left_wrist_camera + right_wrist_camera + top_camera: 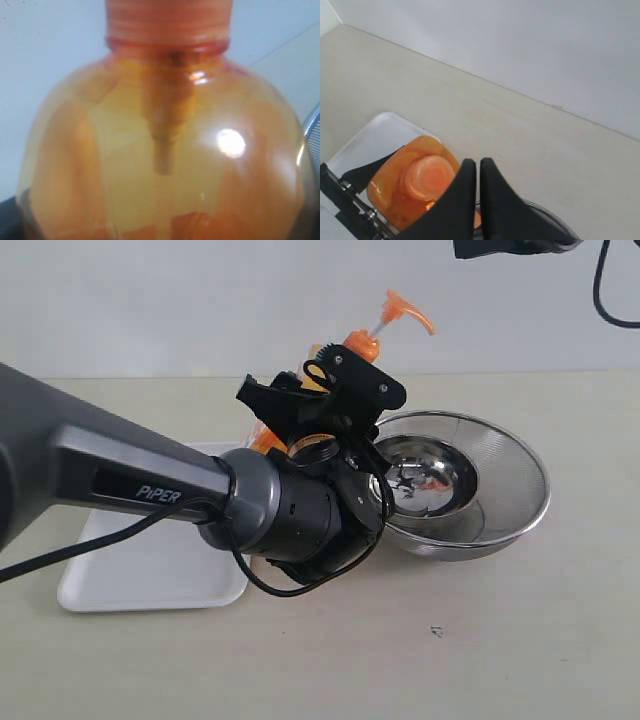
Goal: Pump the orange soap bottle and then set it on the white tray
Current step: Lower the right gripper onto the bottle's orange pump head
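Observation:
The orange soap bottle (362, 343) leans with its pump head toward the upper right, between the white tray (150, 575) and a steel bowl. My left gripper (320, 390) is shut around the bottle's body, and its wrist hides the bottle's base. The left wrist view is filled by the bottle's translucent shoulders (165, 150) and its neck. My right gripper (478, 162) is shut and empty, looking down on the bottle's top (420, 175) from above without touching it. A corner of the tray (375, 140) shows beside the bottle.
A wide steel bowl (520, 480) with a smaller one inside stands just right of the bottle; its rim (545, 209) shows under my right fingers. Part of the right arm (510, 248) and a cable hang at the top right. A wall runs behind the table.

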### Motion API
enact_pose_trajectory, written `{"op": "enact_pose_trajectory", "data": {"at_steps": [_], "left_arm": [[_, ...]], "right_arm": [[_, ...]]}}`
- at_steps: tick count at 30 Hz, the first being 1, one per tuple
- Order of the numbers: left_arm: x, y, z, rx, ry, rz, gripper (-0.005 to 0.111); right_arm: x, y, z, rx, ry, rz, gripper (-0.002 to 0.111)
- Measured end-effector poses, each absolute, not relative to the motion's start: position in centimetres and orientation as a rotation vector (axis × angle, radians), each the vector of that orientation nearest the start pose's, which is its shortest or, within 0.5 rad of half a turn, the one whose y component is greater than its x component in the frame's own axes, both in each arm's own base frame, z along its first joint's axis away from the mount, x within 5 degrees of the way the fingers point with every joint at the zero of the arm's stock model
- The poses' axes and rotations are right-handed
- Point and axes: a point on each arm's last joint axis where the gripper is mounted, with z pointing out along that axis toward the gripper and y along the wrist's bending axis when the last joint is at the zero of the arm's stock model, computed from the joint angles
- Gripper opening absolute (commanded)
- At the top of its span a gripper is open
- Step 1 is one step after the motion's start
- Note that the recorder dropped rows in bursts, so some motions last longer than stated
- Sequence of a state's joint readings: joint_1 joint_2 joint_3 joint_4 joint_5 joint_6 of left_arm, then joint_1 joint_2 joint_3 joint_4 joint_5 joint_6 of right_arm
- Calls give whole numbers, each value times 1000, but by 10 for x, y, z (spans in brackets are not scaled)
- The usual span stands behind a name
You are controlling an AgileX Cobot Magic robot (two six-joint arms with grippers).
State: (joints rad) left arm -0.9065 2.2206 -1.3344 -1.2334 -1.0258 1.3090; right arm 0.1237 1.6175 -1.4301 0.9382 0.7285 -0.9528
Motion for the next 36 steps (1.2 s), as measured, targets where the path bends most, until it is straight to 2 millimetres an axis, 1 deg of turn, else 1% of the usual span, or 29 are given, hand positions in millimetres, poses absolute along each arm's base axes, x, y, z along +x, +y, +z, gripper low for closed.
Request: {"op": "enact_pose_trajectory", "data": {"at_steps": [3,7,14,19,29,36], "left_arm": [[331,-304,144,456,1710,460,5],[331,-304,144,450,1713,462,5],[331,-303,144,449,1714,462,5],[331,-304,143,455,1718,457,5],[331,-305,143,459,1718,445,5],[331,-305,143,455,1718,440,5]], "right_arm": [[362,104,357,-643,2008,605,0],[367,111,355,-674,2017,635,0],[375,115,339,-699,2075,689,0],[377,116,333,-704,2096,705,0],[376,117,333,-714,2098,714,0],[374,124,333,-733,2094,724,0]]}}
